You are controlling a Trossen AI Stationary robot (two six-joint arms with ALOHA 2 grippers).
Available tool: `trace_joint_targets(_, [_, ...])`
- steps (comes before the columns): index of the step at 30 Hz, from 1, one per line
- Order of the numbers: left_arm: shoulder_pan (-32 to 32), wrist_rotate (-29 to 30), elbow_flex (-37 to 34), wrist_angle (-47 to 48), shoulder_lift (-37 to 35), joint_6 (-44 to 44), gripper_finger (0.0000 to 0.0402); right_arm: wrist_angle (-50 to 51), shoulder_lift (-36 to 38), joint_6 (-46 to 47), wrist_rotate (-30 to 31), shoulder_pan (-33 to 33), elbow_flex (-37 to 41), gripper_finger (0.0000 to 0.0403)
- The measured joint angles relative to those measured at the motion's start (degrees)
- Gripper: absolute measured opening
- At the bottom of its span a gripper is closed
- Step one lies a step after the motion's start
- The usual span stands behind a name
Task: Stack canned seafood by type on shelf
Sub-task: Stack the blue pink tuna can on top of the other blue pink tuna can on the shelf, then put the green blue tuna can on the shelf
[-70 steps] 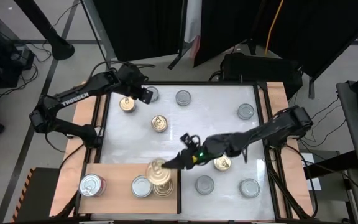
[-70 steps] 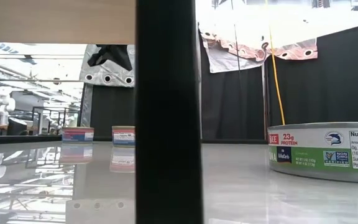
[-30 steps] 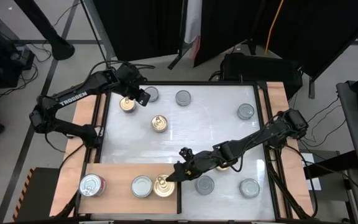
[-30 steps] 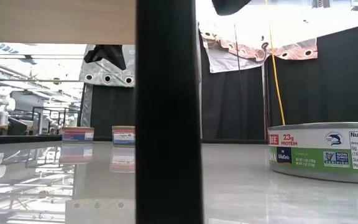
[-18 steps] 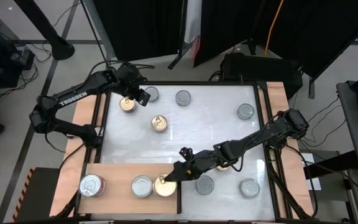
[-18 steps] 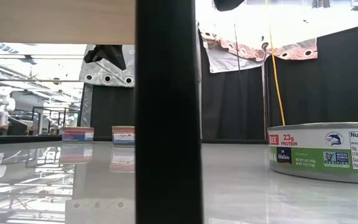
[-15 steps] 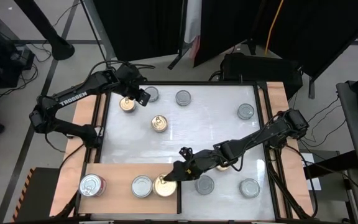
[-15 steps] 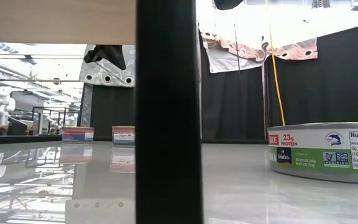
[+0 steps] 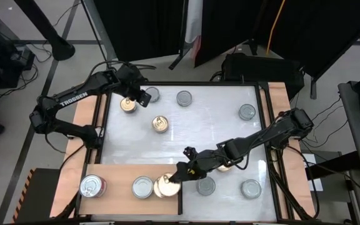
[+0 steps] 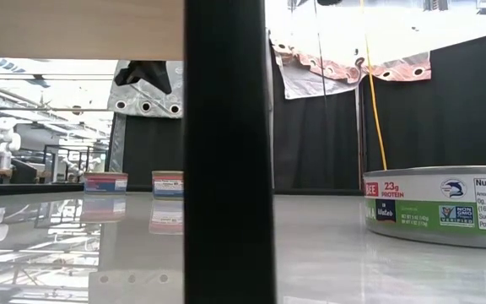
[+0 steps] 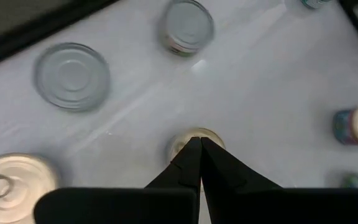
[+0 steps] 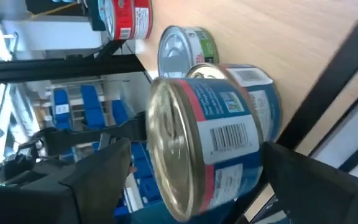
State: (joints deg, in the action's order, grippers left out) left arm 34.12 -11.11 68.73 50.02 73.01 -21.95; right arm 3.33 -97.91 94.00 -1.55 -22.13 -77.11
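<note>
At the shelf's (image 9: 114, 175) right end, about seven o'clock on the desk (image 9: 192, 125), the right claw (image 9: 175, 180) stands wide open around a gold-lidded tin (image 9: 165, 185) set on a matching one. That stack lies toward nine o'clock from the claw, so I judge withdrawal should run toward three o'clock. Far off at eleven o'clock, the left claw (image 9: 132, 100) hangs closed and empty over another gold tin (image 9: 128, 105).

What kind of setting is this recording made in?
Most likely a robotics lab or test cell: a white tabletop with two arms mounted at its sides, black curtains hung behind it, and cables trailing over the floor.
</note>
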Motion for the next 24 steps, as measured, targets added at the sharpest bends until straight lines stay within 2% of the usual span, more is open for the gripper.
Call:
trace_joint_targets(5, [-2.6,-5.5,0.0,0.0,0.0,-0.1,0.0011,2.0,0.0,-2.1,-0.2,0.2,-3.5,0.0352])
trace_joint_targets(12, [-6.4,-5.3,0.0,0.0,0.0,-0.2,0.0011,5.7,0.1,-1.8,-0.1,0.4,-5.2,0.0352])
trace_joint_targets(18, [-6.9,-5.0,0.0,0.0,0.0,-0.2,0.0011,5.9,0.1,-3.7,-0.1,0.8,-5.2,0.0351])
trace_joint_targets(24, [-6.9,-5.4,0.0,0.0,-2.3,-0.2,0.0011,7.5,5.7,-8.1,0.0,2.8,-5.2,0.032])
